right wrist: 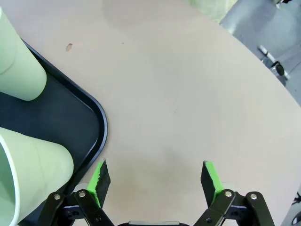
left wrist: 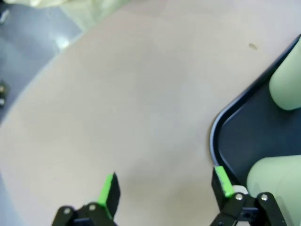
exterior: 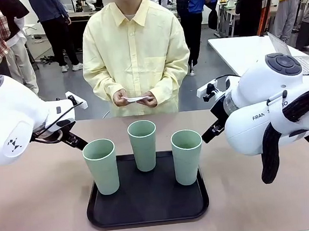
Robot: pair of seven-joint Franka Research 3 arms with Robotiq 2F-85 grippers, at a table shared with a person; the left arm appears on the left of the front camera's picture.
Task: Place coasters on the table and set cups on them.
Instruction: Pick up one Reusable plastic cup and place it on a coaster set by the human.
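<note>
Currently the coasters (exterior: 137,99) are in the person's hands (exterior: 121,98) across the tabletop (exterior: 38,212), roughly midway between your left pincer (left wrist: 164,182) and right pincer (right wrist: 154,172), both released and empty, with the cups (exterior: 143,144) upright on the tray (exterior: 147,216) between them.

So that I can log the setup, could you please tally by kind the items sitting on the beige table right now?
Mint-green cups: 3
Black tray: 1
Total: 4
The white coasters are in the person's hands, not on the table; their number cannot be told.
</note>
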